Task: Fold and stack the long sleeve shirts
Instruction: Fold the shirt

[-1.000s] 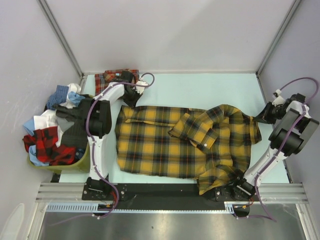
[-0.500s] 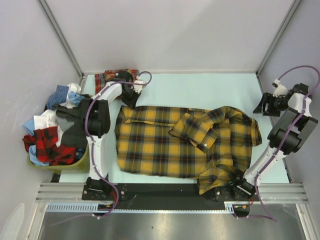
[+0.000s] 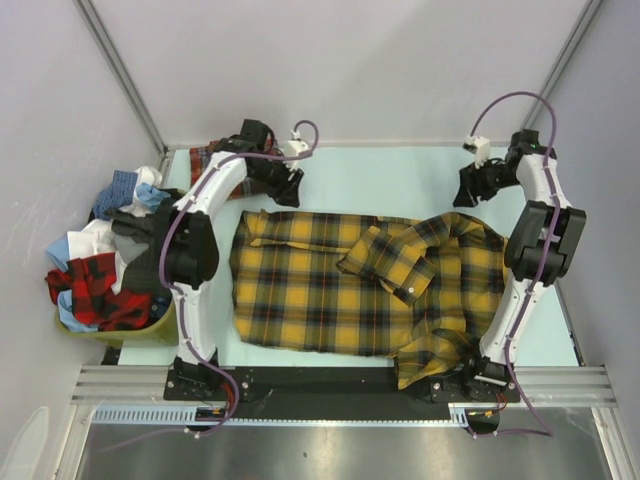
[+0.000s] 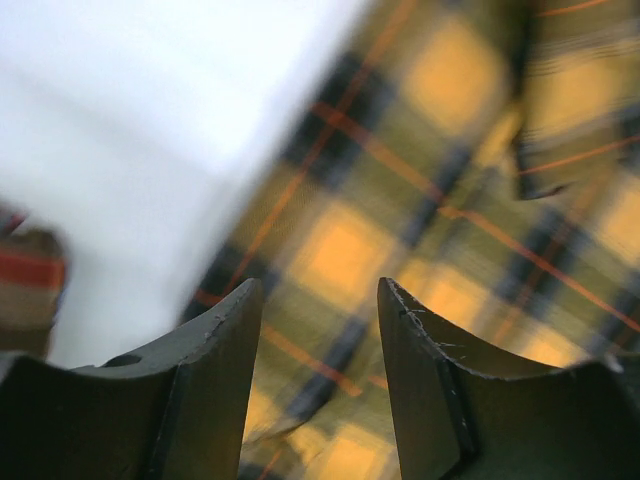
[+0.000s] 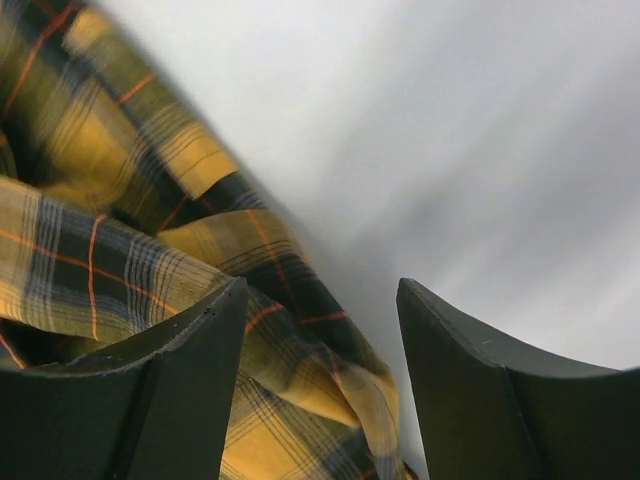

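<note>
The left claw is spread about halfway and holds nothing. It hangs over the upper left corner of the yellow shirt, where the plaid edge meets the bare worktop. The wrist view is blurred, but its tips do not touch the cloth.

The right claw is also spread and empty. It sits above the shirt's upper right edge, with rumpled folds below and to the left of its fingers.

The yellow shirt lies wide across the middle of the worktop, one sleeve folded over its front near the centre. Its lower right corner is bunched over the worktop's bottom edge, by the right arm's base. The red shirt sits in the upper left corner of the worktop, partly hidden behind the left arm.

A bare strip of worktop runs along the top of the frame between the two claws. A narrower strip lies to the right of the yellow shirt. A basket heaped with clothes stands just beside the left arm at the left, and walls close in on three sides.
</note>
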